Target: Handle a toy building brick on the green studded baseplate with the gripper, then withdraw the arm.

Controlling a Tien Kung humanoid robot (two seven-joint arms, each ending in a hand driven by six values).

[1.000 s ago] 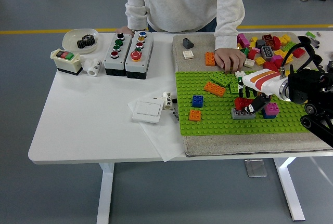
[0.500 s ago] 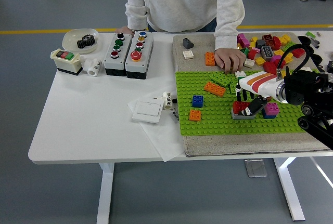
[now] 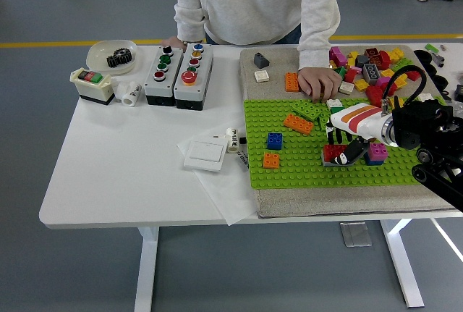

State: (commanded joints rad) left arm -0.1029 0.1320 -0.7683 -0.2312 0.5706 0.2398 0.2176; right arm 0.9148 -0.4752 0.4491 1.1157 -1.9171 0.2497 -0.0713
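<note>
While the right hand point(image 3: 346, 140) curls dark fingers point(image 3: 354, 151) onto the red-on-grey plastic brick stack point(image 3: 335, 156) right of centre, pressing straight down would best steady the green studded baseplate point(image 3: 289, 171).

Green studded baseplate point(image 3: 289, 171), blue brick point(image 3: 274, 140), orange brick point(image 3: 270, 160), white hand point(image 3: 346, 138) with red-orange stripes

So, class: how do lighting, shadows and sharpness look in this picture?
Head view: light is even and soft, with no glare on the table; only a faint shadow lies under the right hand on the baseplate; sharp throughout, bricks crisp, though the dark fingers blur together.
</note>
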